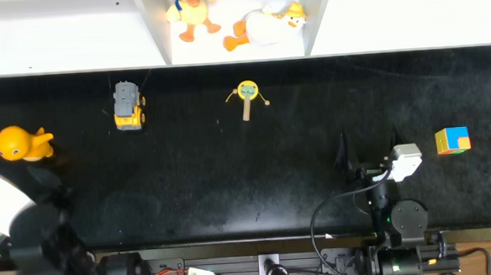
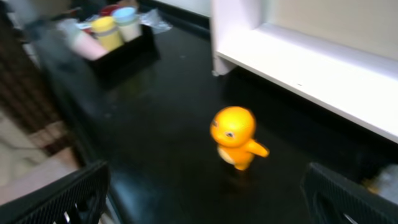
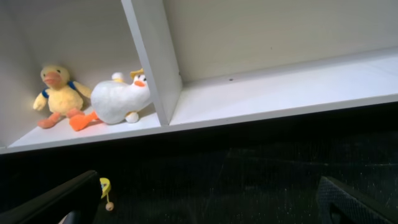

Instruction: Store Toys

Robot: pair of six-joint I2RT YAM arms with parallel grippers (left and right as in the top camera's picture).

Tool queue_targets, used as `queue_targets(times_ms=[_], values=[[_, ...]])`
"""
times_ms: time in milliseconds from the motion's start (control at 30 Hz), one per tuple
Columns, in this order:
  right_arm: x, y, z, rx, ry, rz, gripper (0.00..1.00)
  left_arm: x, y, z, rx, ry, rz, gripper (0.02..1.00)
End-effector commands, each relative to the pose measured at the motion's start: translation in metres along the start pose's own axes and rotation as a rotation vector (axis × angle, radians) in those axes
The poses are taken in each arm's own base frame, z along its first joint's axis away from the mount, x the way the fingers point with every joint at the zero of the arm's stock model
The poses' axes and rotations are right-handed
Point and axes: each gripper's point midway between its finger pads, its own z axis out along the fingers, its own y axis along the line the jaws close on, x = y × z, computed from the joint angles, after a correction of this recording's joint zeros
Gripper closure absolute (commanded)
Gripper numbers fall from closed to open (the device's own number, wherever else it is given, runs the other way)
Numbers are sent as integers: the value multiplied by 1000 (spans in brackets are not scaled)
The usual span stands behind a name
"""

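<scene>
- My left gripper (image 2: 206, 168) hangs low over the desk (image 1: 231, 184) with its fingers apart. The orange duck (image 2: 236, 135) stands upright ahead of the gap, untouched.
- I judge this duck is my pick. I'd go in level, centre on the round body and close gently, since it looks smooth and could tip or slip.
- The white shelf (image 1: 63, 33) is just behind the duck, and I must lift over its front edge.
- The middle compartment already holds a yellow plush (image 1: 192, 10) and a white plush (image 1: 265, 25).
- The truck (image 1: 128, 106), rattle (image 1: 247, 94) and cube (image 1: 452, 140) lie well apart along the desk.
- My right gripper (image 3: 208, 177) is also spread, clear of my path.
</scene>
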Motion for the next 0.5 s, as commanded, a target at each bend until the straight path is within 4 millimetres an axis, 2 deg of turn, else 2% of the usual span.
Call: queue_targets(times_ms=[33, 167, 500], values=[[4, -1, 0, 6, 0, 5, 5, -27, 19, -4, -131, 19, -81, 20], [4, -1, 0, 6, 0, 4, 5, -30, 29, -4, -180, 76, -70, 23], [4, -1, 0, 6, 0, 5, 5, -17, 28, 14, -78, 211, 56, 25]])
